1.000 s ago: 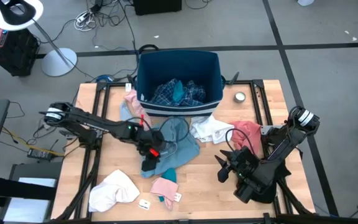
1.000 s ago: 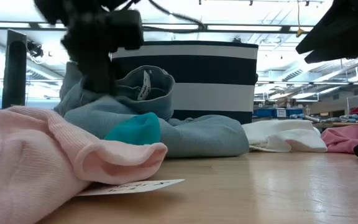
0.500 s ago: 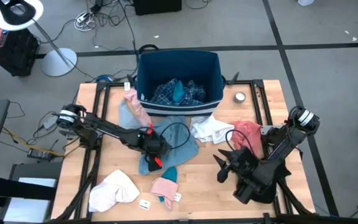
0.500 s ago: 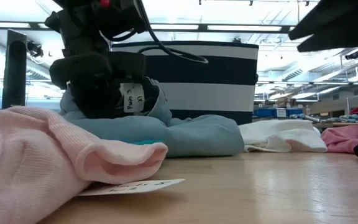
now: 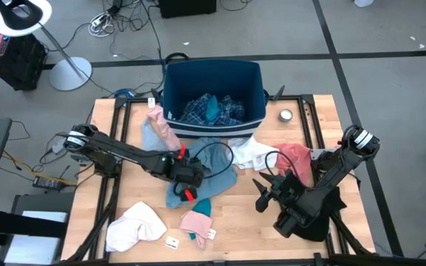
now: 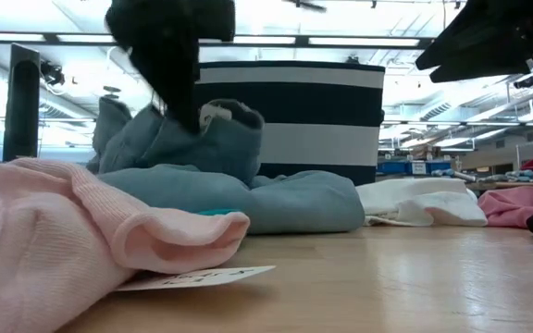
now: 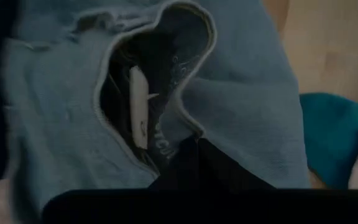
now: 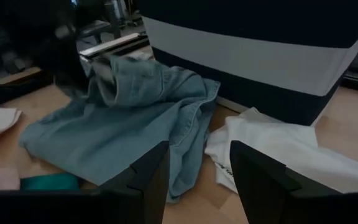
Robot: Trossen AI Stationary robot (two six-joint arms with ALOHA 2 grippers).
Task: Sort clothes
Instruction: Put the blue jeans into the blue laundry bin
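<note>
A light blue-grey garment (image 5: 224, 179) lies in the table's middle, in front of the dark blue bin (image 5: 213, 74). My left gripper (image 5: 189, 176) is shut on it near its labelled opening (image 7: 138, 106). My right gripper (image 5: 261, 196) hovers open at the right, pointing toward the garment (image 8: 135, 118) and a white garment (image 8: 272, 149). Near the front edge lie a pink garment (image 5: 196, 222), a teal one (image 5: 201, 204) and a white one (image 5: 135, 225). A salmon-red garment (image 5: 296, 157) lies at the right. A plaid garment (image 5: 205, 109) sits in the bin. My left gripper pinches the blue-grey garment at the rim of its opening (image 7: 188, 127), beside the white label, between its two fingers (image 7: 194, 168). The fingers come from above, slanting down. That part (image 6: 211, 139) is pulled up into a peak, while the rest of the garment (image 6: 285, 199) lies on the table.
A small round tin (image 5: 285, 115) stands at the far right beside the bin. Another pink garment (image 5: 161, 125) lies at the bin's left front corner. A paper tag (image 5: 172, 241) lies near the front edge. Bare wood shows in the near middle of the table (image 5: 235, 222).
My left gripper has sunk into the blue-grey garment, taken hold near the label and risen again, tipping more steeply down. The garment's opening has come up with it; the rest has stayed on the table.
</note>
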